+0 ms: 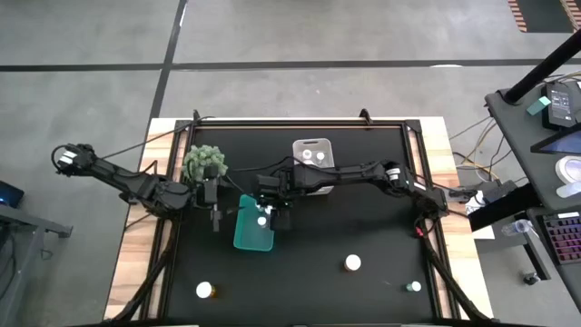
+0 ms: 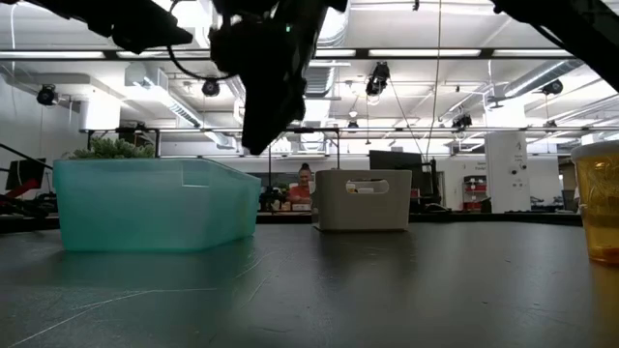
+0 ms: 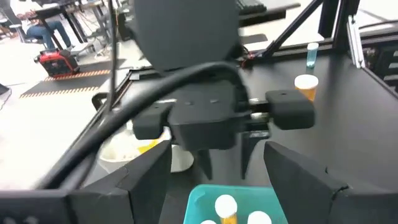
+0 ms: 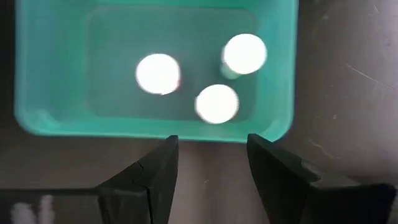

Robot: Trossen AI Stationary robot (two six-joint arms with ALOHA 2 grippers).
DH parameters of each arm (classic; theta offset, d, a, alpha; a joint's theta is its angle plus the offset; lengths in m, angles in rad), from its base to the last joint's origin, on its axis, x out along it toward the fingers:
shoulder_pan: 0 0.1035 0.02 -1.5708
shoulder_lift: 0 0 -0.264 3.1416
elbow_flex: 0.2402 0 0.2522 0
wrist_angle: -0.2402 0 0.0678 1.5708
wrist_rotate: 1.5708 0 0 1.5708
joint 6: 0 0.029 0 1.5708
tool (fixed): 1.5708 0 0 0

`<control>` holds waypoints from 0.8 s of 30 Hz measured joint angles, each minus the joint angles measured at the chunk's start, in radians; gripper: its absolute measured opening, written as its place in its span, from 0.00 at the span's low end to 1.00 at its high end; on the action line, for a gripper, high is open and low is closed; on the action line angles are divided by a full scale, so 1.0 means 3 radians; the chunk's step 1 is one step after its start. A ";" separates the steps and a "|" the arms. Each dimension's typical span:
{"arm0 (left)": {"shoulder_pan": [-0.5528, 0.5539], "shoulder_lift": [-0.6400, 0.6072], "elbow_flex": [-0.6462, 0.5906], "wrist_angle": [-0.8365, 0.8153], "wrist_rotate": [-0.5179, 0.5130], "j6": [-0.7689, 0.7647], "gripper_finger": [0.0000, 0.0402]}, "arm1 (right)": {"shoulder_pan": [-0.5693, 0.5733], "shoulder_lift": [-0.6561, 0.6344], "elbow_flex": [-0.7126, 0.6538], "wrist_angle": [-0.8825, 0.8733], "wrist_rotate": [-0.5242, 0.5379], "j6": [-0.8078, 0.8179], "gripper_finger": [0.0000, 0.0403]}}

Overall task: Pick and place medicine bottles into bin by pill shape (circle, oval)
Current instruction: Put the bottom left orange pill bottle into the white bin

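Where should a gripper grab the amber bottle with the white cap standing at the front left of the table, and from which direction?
Probably by the white cap or just below it, coming straight down from above. The amber bottle stands upright and alone on the black table, with bare surface all round it, so fingers could close across its round cap from any side. The left gripper is the nearer one.

No text or label can be read

My right arm covered only the front part of the white bin (image 1: 310, 146) from above. Beyond my right fingers (image 4: 155, 177), three white caps (image 4: 158, 74) in the teal bin (image 4: 37, 121) glared too brightly to show pill shapes. An amber bottle (image 2: 600, 198) was cut off by the low view's edge.
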 joint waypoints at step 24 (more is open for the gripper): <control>-0.0182 0.0395 0.0083 0.0433 0.0134 0.0043 0.60 | 0.0528 -0.1240 -0.1799 0.0759 0.0336 0.0083 0.43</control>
